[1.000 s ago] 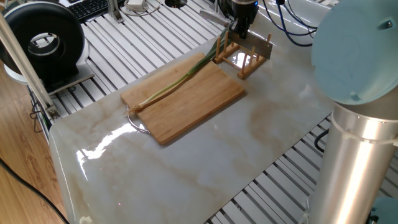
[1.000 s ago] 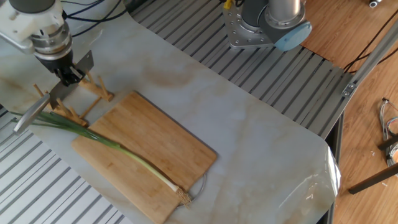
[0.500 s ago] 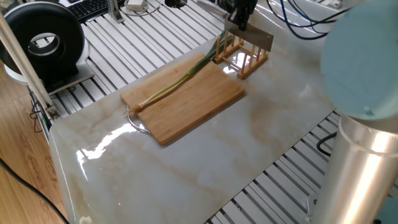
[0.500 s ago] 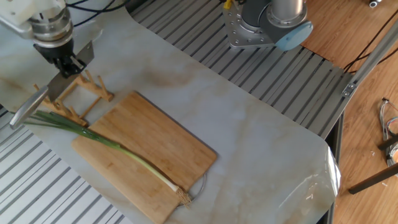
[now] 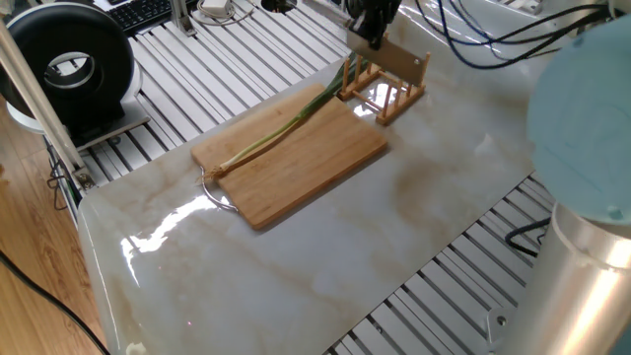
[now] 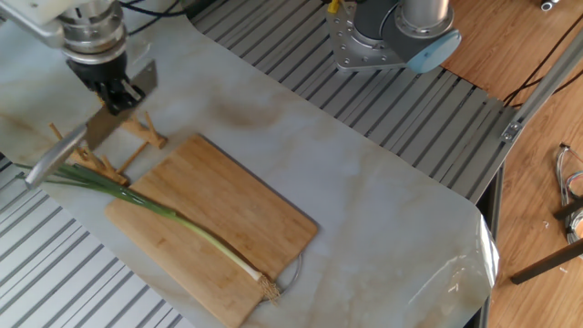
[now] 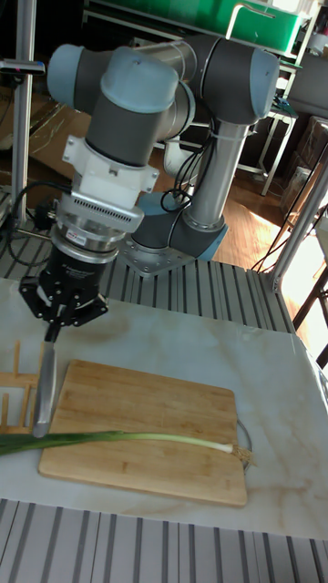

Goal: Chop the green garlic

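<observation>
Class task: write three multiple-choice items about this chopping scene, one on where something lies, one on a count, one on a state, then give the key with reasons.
1. Where does the green garlic lie?
A. in the wooden rack
B. on the cutting board
C. on the bare marble

2. How many garlic stalks are there?
A. one
B. two
C. three

3. What is the gripper doing?
A. hanging open and empty
B. gripping the garlic
C. holding a knife

Key: 1 B, the stalk runs along the board, its leaves overhanging. 2 A, only one stalk shows. 3 C, the knife hangs from the closed fingers above the wooden rack.
</observation>
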You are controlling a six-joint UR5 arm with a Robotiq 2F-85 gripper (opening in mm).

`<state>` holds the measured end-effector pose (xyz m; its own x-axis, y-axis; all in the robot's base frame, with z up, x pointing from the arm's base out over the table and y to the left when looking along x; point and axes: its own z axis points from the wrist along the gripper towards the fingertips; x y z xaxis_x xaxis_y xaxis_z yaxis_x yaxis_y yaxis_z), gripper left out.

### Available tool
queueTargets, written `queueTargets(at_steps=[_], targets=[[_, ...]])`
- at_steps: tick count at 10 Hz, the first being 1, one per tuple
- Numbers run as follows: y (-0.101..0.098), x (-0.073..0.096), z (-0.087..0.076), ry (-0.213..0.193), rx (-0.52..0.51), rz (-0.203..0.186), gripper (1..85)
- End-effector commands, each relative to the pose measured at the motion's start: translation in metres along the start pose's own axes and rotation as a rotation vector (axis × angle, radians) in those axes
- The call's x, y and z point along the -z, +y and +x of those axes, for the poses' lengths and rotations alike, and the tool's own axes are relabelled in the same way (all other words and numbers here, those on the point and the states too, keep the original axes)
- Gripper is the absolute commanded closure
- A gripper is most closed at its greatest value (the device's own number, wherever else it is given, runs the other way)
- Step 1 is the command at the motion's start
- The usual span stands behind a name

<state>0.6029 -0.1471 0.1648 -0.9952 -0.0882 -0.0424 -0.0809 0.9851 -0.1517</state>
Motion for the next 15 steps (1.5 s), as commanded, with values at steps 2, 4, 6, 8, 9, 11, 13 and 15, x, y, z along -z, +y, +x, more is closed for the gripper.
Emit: queueTargets(at_steps=[2, 4, 6, 8, 9, 11, 13, 15], targets=[[0.058, 0.007, 0.001, -0.004, -0.077, -0.152, 84.3], [0.069, 0.006, 0.000, 0.007, -0.079, -0.182, 84.3], [0.082, 0.004, -0.003, 0.023, -0.096, -0.224, 84.3], [0.086, 0.002, -0.005, 0.034, -0.094, -0.240, 84.3], [0.083, 0.001, -0.004, 0.031, -0.058, -0.226, 84.3], [0.081, 0.001, -0.004, 0.018, 0.055, -0.220, 84.3], [0.071, -0.002, -0.008, 0.001, 0.102, -0.180, 84.3], [0.081, 0.002, -0.010, 0.005, 0.050, -0.191, 84.3]])
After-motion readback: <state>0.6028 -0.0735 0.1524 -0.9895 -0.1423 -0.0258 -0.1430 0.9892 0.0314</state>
